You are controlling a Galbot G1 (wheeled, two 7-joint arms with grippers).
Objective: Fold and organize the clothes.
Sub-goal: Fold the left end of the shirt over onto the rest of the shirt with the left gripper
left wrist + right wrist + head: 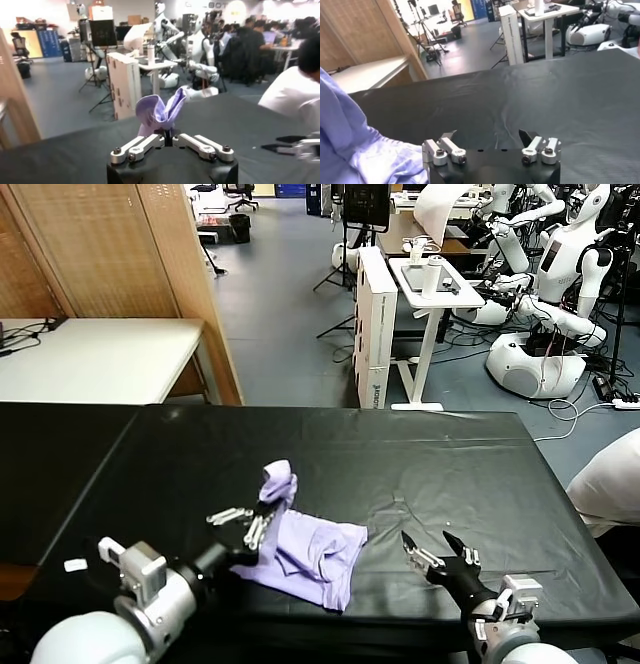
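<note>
A pale lavender T-shirt (pixel 315 554) lies crumpled on the black table near its front edge. My left gripper (pixel 268 506) is shut on one end of the shirt and lifts that end (pixel 279 481) off the table. In the left wrist view the pinched fabric (pixel 159 112) stands up from the closed gripper (pixel 165 136). My right gripper (pixel 432 547) is open and empty, low over the table just right of the shirt. In the right wrist view it (pixel 488 135) hangs over bare black cloth, with the shirt (pixel 367 150) off to one side.
The black table (pixel 440 464) spreads wide behind and to the right of the shirt. A small white tag (pixel 74 564) lies at the front left. A person in white (pixel 610 482) sits at the table's right edge. A white table (pixel 95 359) stands behind on the left.
</note>
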